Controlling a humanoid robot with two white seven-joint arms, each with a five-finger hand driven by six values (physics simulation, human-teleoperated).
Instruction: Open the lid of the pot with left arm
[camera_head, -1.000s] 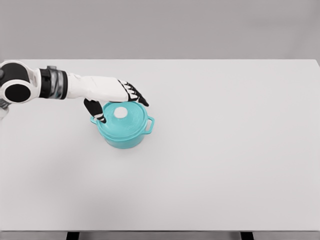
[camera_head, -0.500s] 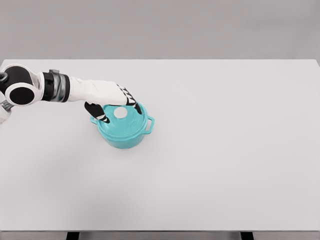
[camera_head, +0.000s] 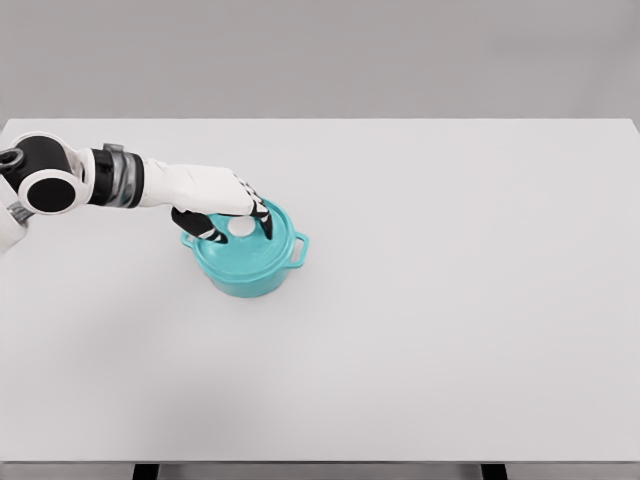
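lid (camera_head: 258, 238) first: teal, round, seated flat on the teal pot (camera_head: 245, 272); you can see no gap between the two.

head view, the only view you have:
- pot stands on the white table (camera_head: 420, 300), left of the table's middle, roughly 9 o'clock from picture centre. one loop handle (camera_head: 299, 249) sticks out at the pot's 3 o'clock, another handle is partly covered at its 9 o'clock, under the thumb.
- small white knob (camera_head: 241, 229) sits at the lid's middle, a little toward 11 o'clock as you see it.
- left hand (camera_head: 222, 205) comes in from 9 o'clock. white forearm with a grey-black wrist band, black round joint at the far left edge of the picture.
- the hand lies over the lid's upper left part. fingers (camera_head: 263, 220) curl down past the knob at its 2 to 3 o'clock side, black-and-white tips on or just above the lid surface. thumb (camera_head: 198, 226) drops at the knob's 9 o'clock side, near the lid rim.
- knob shows between thumb and fingers. the digits are bent around it, not spread. you cannot tell whether they actually press on the knob or only bracket it; contact is hidden by the hand's own bulk.
- lid level, not tilted, not lifted.
- beyond the table's far edge at 12 o'clock, plain grey backdrop.
- dark table legs (camera_head: 146, 471) peek out at the bottom edge, 7 and 5 o'clock.
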